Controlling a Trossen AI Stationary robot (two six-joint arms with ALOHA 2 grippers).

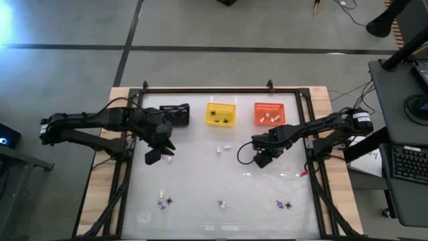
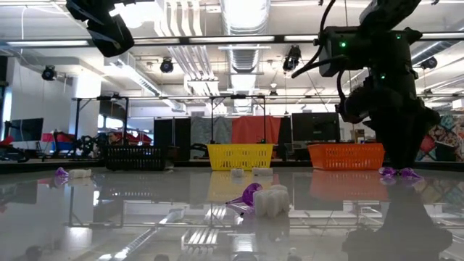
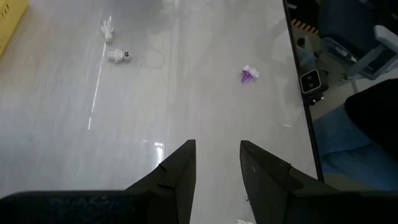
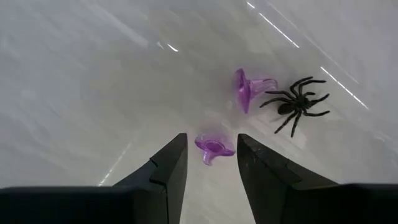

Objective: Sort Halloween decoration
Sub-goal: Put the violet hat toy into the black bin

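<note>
glossy worktop: trinkets scattered, baskets along far edge
left end effector: fingers apart, empty, above worktop
right end effector: fingers apart, straddling purple trinket
black spider: touching second purple piece

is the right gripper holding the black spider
No, the right gripper is open and empty; the black spider lies on the table beyond its fingers.

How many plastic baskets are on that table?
3, in a row along the far edge: black basket at left, yellow basket in the middle, orange basket at right.
</note>
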